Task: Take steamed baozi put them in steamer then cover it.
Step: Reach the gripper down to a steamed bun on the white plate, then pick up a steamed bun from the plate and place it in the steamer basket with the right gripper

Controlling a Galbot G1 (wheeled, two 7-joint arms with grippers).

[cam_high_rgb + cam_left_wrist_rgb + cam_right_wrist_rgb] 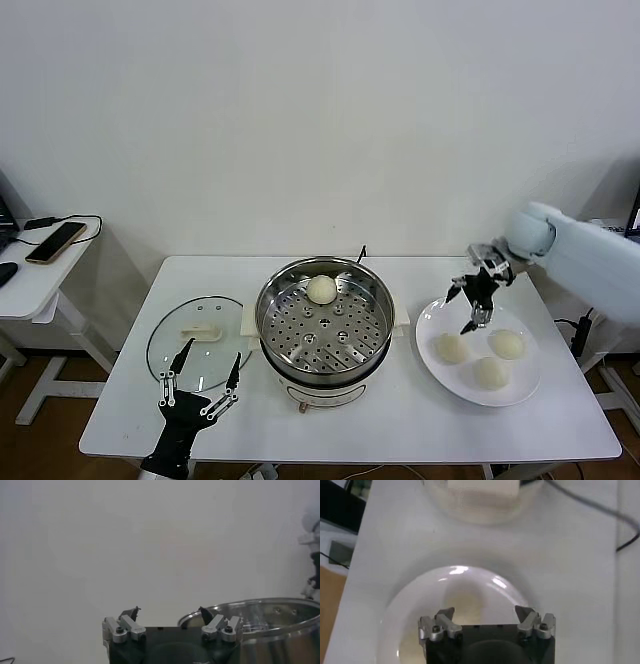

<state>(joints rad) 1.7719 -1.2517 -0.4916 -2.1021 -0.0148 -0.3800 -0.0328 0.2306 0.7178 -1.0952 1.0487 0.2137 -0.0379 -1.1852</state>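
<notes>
One smooth round cream-white steamed baozi (321, 289) already sits on the perforated steel tray at the far side of the large round shiny steel steamer (275, 335), which stands on its white base at the middle of the white rectangular table (420, 425). The other three cream-white buns (481, 358) lie together on the flat white round plate (430, 318) near the table's right edge. The right gripper (470, 305) hovers over the plate's far-left part with its jaws spread and nothing between them; the right wrist view looks straight down past them onto the plate, with a bun below roughly between the fingertips. The left gripper (204, 369) waits at the table's near-left corner, jaws spread and empty, just at the near rim of the round glass lid with a cream handle (168, 342) lying flat near the left edge. I judge the second bun's pick to be next, with three transfers and the covering left. The chief risk is a misaimed descent: the jaws could close on air or strike the plate, or a fingertip could nudge the nearest bun into its neighbours, since they lie close together. Squeezing too hard would likely dent the soft dough; too light a pinch could let it drop short of the steamer's rim.
</notes>
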